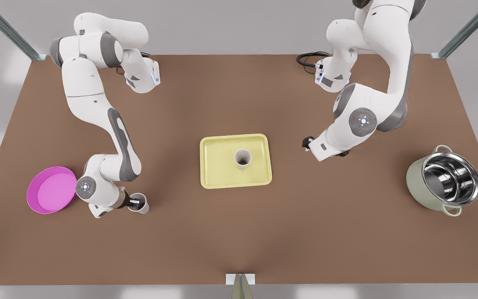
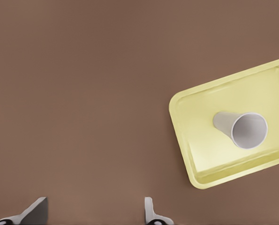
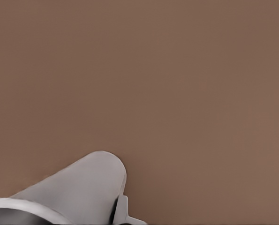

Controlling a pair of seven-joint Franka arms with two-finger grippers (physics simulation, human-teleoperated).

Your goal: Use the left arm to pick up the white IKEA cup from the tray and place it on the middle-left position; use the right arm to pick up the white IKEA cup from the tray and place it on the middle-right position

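Held cup (image 1: 140, 205) sits gripped in the jaws of the right gripper (image 1: 135, 203), not yet released. Left gripper (image 2: 94, 205) shows open jaws; the second cup (image 1: 242, 159), on the tray (image 1: 214, 174) aside of them, awaits pickup.

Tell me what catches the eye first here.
A pale yellow tray sits mid-table with one white cup upright in it. At the front view's left, beside a pink plate, the right gripper is shut on a second cup down by the tabletop. The left gripper hovers open off the tray's side toward the front view's right, where a steel pot stands.
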